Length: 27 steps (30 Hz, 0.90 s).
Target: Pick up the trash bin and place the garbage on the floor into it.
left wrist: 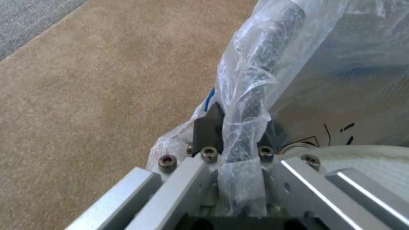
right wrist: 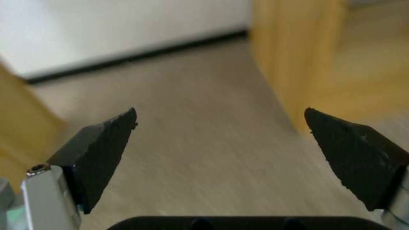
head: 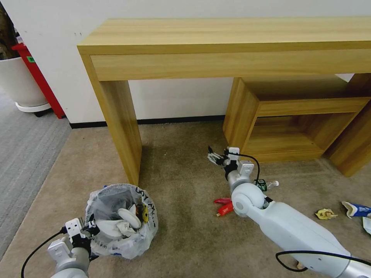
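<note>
**Left end effector clamped on the bin rim, right one spread above the carpet**

The left end effector (head: pixel 91 227) is closed on the rim of the small round trash bin lined with a crinkly translucent whitish plastic bag (head: pixel 119 220); in the left wrist view its dark fingers (left wrist: pixel 208 129) pinch the bagged rim (left wrist: pixel 249 105) between them. The bin sits low on the robot's left, just in front of the leg of the light wooden worktop (head: pixel 119 127), with white slippers (head: pixel 129 217) and other litter inside.

The right end effector (head: pixel 215 156) hangs over the beige short-pile carpet floor (head: pixel 181 216), its black fingers (right wrist: pixel 102 150) wide apart with nothing between them.

On the floor near the right arm lie a red wrapper (head: pixel 224 205) and a small green-labelled bottle (head: pixel 266 185). Farther right are a crumpled yellow wrapper (head: pixel 325 213) and a blue-white wrapper (head: pixel 357 209).
</note>
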Motion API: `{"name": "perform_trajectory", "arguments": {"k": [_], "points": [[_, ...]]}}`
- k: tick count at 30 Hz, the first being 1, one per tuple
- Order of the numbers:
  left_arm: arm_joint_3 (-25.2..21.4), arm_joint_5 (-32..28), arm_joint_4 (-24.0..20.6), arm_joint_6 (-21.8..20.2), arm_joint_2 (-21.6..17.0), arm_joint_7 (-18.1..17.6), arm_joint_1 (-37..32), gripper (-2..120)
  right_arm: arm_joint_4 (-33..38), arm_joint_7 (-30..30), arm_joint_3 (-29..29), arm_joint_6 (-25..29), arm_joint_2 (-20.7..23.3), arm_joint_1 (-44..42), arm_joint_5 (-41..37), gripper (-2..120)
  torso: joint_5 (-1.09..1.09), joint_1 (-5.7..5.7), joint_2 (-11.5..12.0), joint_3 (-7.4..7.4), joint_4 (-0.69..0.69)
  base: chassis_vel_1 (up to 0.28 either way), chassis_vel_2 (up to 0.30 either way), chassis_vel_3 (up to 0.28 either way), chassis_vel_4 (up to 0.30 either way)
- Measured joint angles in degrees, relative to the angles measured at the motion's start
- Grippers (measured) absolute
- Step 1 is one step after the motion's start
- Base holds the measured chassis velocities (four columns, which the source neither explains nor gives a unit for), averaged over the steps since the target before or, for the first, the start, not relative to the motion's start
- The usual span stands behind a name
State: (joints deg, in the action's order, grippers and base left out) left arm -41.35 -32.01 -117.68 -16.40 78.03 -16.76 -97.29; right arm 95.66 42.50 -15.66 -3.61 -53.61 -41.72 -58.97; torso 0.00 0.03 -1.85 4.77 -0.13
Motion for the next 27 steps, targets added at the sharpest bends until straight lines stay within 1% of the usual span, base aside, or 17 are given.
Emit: {"name": "perform_trajectory", "arguments": {"k": [2,3,5,7,10,11,13,19,21,22,23,24,26,27], "points": [[-0.1,-0.1,0.0,0.0,-0.1,0.0,0.1,0,-1.2,4.7,1.1,-1.3,-0.7,-1.7,-1.1,100,0.00,0.00,0.0,0.00,0.00,0.000,0.000,0.000,0.000],[-0.1,-0.1,0.0,0.0,-0.1,0.0,0.1,0,-1.2,4.7,1.1,-1.3,-0.7,-1.7,-1.1,100,0.00,0.00,0.0,0.00,0.00,0.000,0.000,0.000,0.000],[-0.1,-0.2,0.1,0.0,-0.2,0.0,0.2,0,-2.7,7.3,2.4,-2.1,-1.1,-3.7,-1.7,100,0.01,0.00,0.0,0.00,0.01,0.000,0.000,0.000,0.000],[-0.1,-0.2,0.2,0.0,-0.2,0.0,0.2,0,-3.0,7.7,2.7,-2.3,-1.1,-4.1,-1.9,100,0.00,0.00,0.0,0.00,0.01,0.000,0.000,0.000,0.000],[0.0,-0.2,0.6,0.1,-0.1,0.0,0.6,0,-6.3,10.2,4.1,-3.3,-1.9,-6.6,-3.0,100,0.00,0.00,0.0,0.00,0.00,0.000,0.000,0.000,0.000],[0.0,-0.2,0.6,0.1,-0.1,0.0,0.6,0,-6.3,10.2,4.1,-3.3,-1.9,-6.6,-3.0,100,0.00,0.00,0.0,0.00,0.00,0.000,0.000,0.000,0.000],[0.2,-0.2,0.8,0.1,0.0,0.0,0.8,0,-9.1,10.5,4.7,-3.3,-2.9,-8.1,-2.6,100,-0.01,0.00,0.0,0.00,-0.01,0.000,0.000,0.000,0.000],[0.4,-0.1,1.0,0.1,0.2,0.0,0.9,0,-12.1,11.1,5.1,-3.2,-4.8,-8.7,-2.5,99,-0.01,0.00,0.0,0.00,-0.01,0.000,0.000,0.000,0.000],[0.4,-0.1,1.0,0.1,0.2,0.0,0.9,0,-13.8,11.3,5.1,-2.8,-6.2,-8.7,-2.3,98,0.00,0.00,0.0,0.00,0.01,0.000,0.000,0.000,0.000],[0.4,-0.1,1.0,0.1,0.3,0.0,0.8,0,-15.4,11.5,5.2,-2.6,-7.9,-8.6,-2.3,98,-0.01,0.00,0.0,0.00,0.01,0.000,0.000,0.000,0.000],[0.4,-0.1,1.0,0.1,0.3,0.0,0.8,0,-15.4,11.5,5.2,-2.6,-7.9,-8.6,-2.3,98,-0.01,0.00,0.0,0.00,0.01,0.000,0.000,0.000,0.000],[0.4,-0.1,1.0,0.1,0.3,0.0,0.7,0,-16.4,11.5,5.3,-2.5,-9.1,-8.5,-2.4,98,-0.01,0.00,0.0,0.00,0.01,0.000,0.000,0.000,0.000],[0.3,-0.1,1.0,0.2,0.4,0.0,0.4,0,-19.7,11.3,5.4,-2.2,-12.9,-7.9,-2.3,96,-0.01,0.00,0.0,0.00,0.01,0.000,0.000,0.000,0.000],[0.3,-0.1,1.0,0.2,0.4,0.0,0.4,0,-19.7,11.3,5.4,-2.2,-12.9,-7.9,-2.3,96,-0.01,0.00,0.0,0.00,0.01,0.000,0.000,0.000,0.000]]}}
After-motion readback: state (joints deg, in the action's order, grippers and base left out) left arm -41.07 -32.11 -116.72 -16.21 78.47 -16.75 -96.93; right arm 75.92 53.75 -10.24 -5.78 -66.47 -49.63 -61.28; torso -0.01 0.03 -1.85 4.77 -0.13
